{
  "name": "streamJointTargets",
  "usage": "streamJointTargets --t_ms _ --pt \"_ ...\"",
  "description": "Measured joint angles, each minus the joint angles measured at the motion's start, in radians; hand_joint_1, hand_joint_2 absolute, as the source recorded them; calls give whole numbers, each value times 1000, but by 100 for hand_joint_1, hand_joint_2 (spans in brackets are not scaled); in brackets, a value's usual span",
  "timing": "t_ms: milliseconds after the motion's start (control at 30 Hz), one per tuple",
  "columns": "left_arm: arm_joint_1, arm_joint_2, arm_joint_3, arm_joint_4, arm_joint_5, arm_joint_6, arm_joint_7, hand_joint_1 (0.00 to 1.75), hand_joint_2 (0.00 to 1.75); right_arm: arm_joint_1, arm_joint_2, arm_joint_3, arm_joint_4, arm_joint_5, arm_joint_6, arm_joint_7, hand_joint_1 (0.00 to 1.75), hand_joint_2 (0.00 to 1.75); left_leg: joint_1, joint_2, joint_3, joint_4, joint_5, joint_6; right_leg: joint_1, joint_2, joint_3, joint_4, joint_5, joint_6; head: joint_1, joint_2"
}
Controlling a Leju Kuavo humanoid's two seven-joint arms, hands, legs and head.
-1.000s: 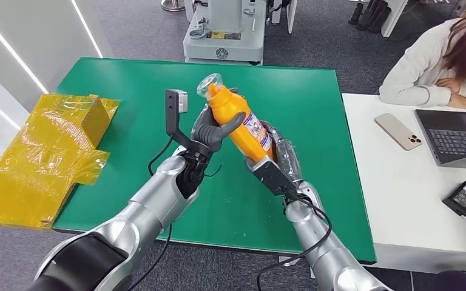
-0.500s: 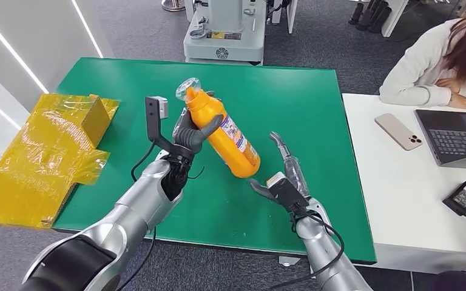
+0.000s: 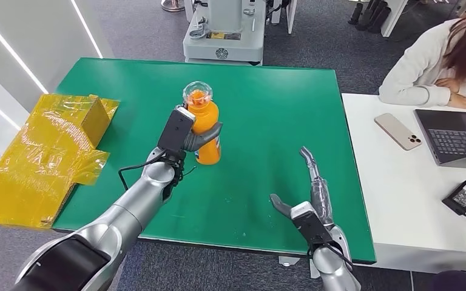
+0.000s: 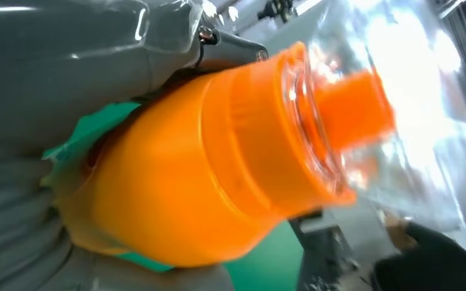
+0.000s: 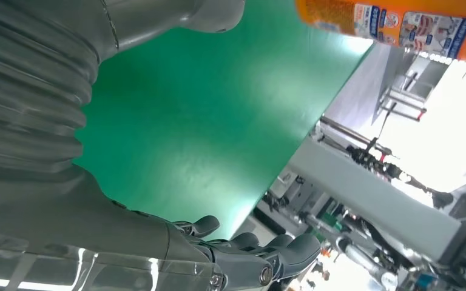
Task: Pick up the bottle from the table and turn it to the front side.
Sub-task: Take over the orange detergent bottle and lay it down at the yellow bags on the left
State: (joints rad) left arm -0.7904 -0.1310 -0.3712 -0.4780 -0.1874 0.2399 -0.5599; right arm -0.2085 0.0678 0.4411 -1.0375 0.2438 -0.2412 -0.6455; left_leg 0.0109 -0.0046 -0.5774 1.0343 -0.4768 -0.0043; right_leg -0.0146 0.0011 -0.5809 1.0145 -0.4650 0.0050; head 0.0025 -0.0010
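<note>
An orange bottle (image 3: pixel 207 130) with a clear cap is held upright above the green table (image 3: pixel 267 103), near its middle. My left hand (image 3: pixel 188 136) grips its body from the left side, thumb wrapped across the front. Up close in the left wrist view, the orange bottle (image 4: pixel 218 176) has its clear cap (image 4: pixel 394 103) over an orange spout, with my left hand (image 4: pixel 67 91) around it. My right hand (image 3: pixel 309 203) hovers open near the table's front edge, fingers spread and holding nothing. In the right wrist view, the right hand (image 5: pixel 158 242) is open over the green top, and the bottle's label (image 5: pixel 400 24) shows at the edge.
A yellow-wrapped box (image 3: pixel 48 151) lies at the table's left end. A white desk (image 3: pixel 412 182) on the right carries a phone (image 3: pixel 398 131), a laptop (image 3: pixel 458 136) and a power adapter (image 3: pixel 464 197); a person (image 3: pixel 443 57) sits there. A grey machine base (image 3: pixel 223 33) stands beyond the table.
The left hand has swung the bottle from tilted in the air to upright above the table. The right hand let go and drew back toward the front edge, open.
</note>
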Motion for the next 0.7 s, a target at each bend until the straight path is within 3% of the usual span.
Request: streamJointTargets --t_ms 367,500,700 --pt "4 34 -12 -136 -350 300 -7 175 175 161 -2 -68 -229 44 -4 26 0 175 0 0 0 0 0 0 0 0 0 0 0 0 0 0" --pt "3 53 -11 -166 -549 407 56 175 175 186 -2 -88 -264 50 -4 33 0 175 0 0 0 0 0 0 0 0 0 0 0 0 0 0" --pt "1 82 -8 -179 -838 427 203 175 175 198 0 -118 -305 73 11 60 0 175 0 0 0 0 1 -1 0 0 0 1 0 0 0 0"
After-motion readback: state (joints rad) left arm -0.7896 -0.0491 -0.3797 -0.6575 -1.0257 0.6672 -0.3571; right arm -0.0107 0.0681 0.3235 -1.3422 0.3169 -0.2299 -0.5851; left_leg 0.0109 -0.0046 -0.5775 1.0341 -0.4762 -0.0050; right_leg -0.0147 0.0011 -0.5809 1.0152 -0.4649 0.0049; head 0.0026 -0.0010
